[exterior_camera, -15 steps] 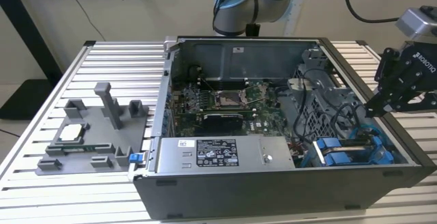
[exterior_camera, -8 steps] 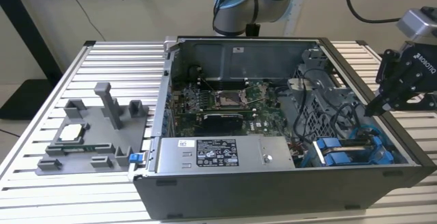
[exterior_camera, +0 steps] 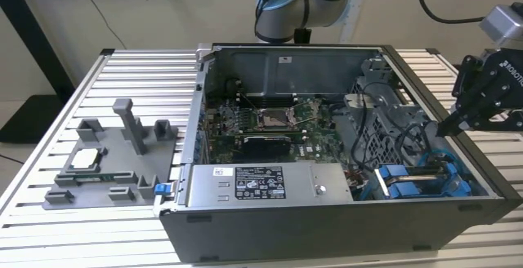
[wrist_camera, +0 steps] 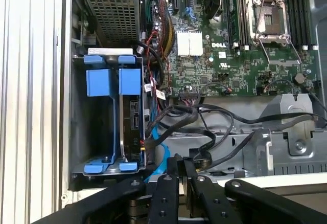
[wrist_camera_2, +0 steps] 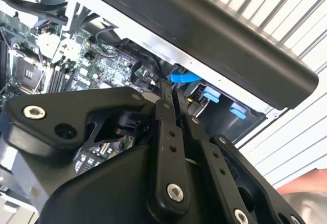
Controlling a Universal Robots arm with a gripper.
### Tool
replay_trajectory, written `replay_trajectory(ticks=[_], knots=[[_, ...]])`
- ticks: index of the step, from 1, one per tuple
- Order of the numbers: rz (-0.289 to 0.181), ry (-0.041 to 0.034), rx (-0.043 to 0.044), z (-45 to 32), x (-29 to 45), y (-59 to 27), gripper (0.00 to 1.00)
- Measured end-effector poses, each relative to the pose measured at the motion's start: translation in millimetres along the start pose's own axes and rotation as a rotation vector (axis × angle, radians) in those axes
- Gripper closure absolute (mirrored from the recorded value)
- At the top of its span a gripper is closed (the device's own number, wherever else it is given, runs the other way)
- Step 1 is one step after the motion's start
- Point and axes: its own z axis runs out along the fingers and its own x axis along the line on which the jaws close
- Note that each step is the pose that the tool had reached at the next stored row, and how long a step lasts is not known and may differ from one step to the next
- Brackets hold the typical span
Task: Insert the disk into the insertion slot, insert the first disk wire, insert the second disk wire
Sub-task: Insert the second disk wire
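Black pincer [wrist_camera: 181,159] pinched narrow, near blue-railed insertion slot [wrist_camera: 98,83], disk [wrist_camera: 134,121] seated inside

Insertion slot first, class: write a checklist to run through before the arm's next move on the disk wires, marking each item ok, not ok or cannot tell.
1. Disk seated in the insertion slot: ok, it stands between the blue rails.
2. Blue wire plugged into the disk: cannot tell.
3. Gripper near the slot: ok, at the case wall beside it in the exterior view.
4. Black cables clear of the slot: not ok, they bunch right beside it.
5. Case open on top: ok.
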Motion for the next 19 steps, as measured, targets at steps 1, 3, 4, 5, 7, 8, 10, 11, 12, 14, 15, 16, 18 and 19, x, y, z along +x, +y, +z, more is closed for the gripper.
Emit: replay_trajectory(ticks=[1, 3, 4, 5, 7, 8, 10, 11, 12, 14, 15, 16, 18, 19], knots=[[0.001, -0.0051, -0.0004, -1.8, 0.3, 1.4, 1.00], [0.002, -0.0167, -0.0009, -4.8, 0.6, 5.0, 1.00], [0.002, -0.0222, -0.0012, -6.2, 0.6, 6.8, 1.00], [0.002, -0.0279, -0.0015, -7.8, 0.7, 8.7, 1.00], [0.002, -0.0386, -0.0023, -11.0, 1.1, 12.5, 1.00], [0.002, -0.0415, -0.0024, -12.5, 1.5, 14.4, 1.00], [0.002, -0.0431, -0.0026, -14.8, 2.9, 18.5, 1.00], [0.002, -0.0432, -0.0025, -15.4, 3.9, 20.6, 1.00], [0.002, -0.0431, -0.0025, -15.9, 4.9, 23.1, 1.00], [0.002, -0.0430, -0.0025, -16.3, 7.6, 28.5, 1.00], [0.002, -0.0430, -0.0025, -16.2, 9.0, 30.7, 1.00], [0.002, -0.0431, -0.0026, -16.1, 10.6, 33.0, 1.00], [0.002, -0.0431, -0.0026, -15.8, 14.0, 36.9, 1.00], [0.002, -0.0430, -0.0025, -15.8, 15.8, 38.8, 1.00]])
